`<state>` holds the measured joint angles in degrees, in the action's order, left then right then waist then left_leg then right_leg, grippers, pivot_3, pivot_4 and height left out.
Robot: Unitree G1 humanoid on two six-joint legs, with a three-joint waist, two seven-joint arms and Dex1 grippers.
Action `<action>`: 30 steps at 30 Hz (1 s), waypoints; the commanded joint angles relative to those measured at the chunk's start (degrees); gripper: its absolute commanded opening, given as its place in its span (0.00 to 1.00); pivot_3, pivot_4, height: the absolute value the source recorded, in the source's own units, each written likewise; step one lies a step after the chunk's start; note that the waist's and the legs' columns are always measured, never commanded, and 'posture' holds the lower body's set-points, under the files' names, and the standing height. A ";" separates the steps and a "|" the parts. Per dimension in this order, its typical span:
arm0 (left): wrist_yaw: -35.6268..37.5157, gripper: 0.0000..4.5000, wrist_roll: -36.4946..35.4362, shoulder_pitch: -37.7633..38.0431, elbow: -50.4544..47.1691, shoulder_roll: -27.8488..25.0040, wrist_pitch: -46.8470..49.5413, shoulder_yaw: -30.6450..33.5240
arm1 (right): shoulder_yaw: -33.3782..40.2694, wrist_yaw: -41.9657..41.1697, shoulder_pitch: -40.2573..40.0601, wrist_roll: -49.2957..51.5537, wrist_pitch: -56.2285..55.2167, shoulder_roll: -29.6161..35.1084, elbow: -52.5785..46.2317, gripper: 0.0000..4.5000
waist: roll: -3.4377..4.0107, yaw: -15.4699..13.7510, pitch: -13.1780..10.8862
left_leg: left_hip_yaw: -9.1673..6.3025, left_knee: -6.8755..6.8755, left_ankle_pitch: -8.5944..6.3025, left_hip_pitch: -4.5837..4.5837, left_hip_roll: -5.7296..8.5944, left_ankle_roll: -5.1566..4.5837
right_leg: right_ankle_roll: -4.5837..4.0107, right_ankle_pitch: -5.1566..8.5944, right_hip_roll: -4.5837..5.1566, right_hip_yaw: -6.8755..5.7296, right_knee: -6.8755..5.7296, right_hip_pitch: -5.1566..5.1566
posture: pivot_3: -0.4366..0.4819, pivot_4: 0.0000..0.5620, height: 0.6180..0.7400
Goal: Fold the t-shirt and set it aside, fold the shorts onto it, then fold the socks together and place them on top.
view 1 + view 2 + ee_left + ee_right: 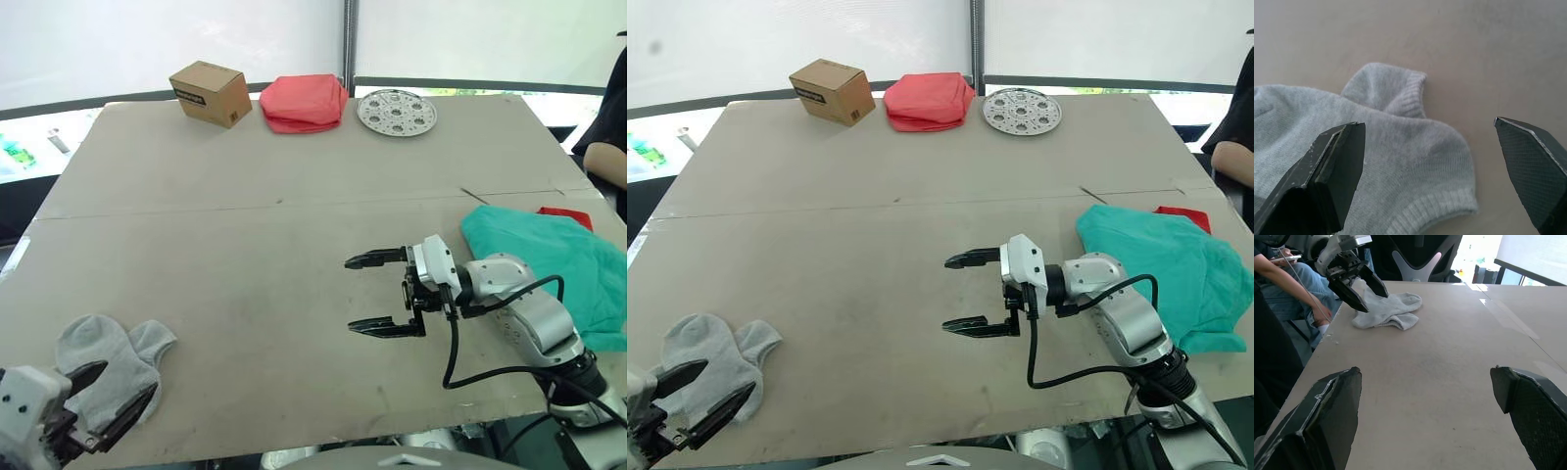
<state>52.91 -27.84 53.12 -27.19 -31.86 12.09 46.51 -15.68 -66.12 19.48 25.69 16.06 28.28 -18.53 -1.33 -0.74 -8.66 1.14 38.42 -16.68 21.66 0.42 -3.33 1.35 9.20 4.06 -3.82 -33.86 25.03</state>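
Picture edge cuts off my teal shorts [549,259], which almost bury the t-shirt [566,215]. Left tool [103,397] gapes above the socks [108,362]; right tool [377,292] hovers mid-table, wide open, empty.

Bright, even daylight from white translucent panels [196,39] behind table [245,255] — panels blown out to near white. Shadows weak and diffuse; soft one under right gripper [380,292], faint one beside cardboard box [209,93]. Mild glare on perforated metal disc [396,111]. Left wrist view: fingers [1327,176] crisp, socks [1400,161] knit sharp. Right wrist view: window area overexposed — near fingers [1327,421] soft.
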 commanded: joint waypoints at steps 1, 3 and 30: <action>-0.70 1.00 3.34 -1.91 2.53 -1.27 -1.37 -1.91 | 1.27 1.38 -0.23 0.53 -0.11 0.13 -2.74 0.99 | 0.04 -0.12 -0.02 | 0.00 0.00 0.00 0.00 0.00 0.00 | 0.00 0.00 0.01 0.00 0.00 0.00 | 0.48 0.27 1.00; -1.17 1.00 4.73 -3.87 3.45 -2.61 -0.93 -3.40 | 1.35 2.20 -0.51 0.57 0.18 0.11 -3.24 0.99 | 0.04 -0.19 -0.01 | -0.02 0.00 0.01 0.01 0.00 -0.01 | 0.00 0.00 0.01 -0.02 -0.02 0.01 | 0.48 0.27 1.00; 18.05 0.00 -9.87 -33.71 11.93 -28.02 28.25 -19.63 | 2.53 8.09 -2.60 0.55 2.92 2.65 -6.85 1.00 | 0.81 -0.65 0.62 | -0.09 0.06 0.05 0.06 0.07 -0.04 | 0.01 -0.01 -0.11 -0.26 -0.10 -0.03 | 0.48 0.27 1.00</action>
<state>67.11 -34.94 21.12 -13.98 -56.18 37.74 26.52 -14.50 -58.34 16.40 25.51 19.36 31.11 -23.66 -0.52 -1.38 -8.04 1.06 38.48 -16.62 21.72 0.49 -3.35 1.35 9.19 3.90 -4.07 -33.98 24.99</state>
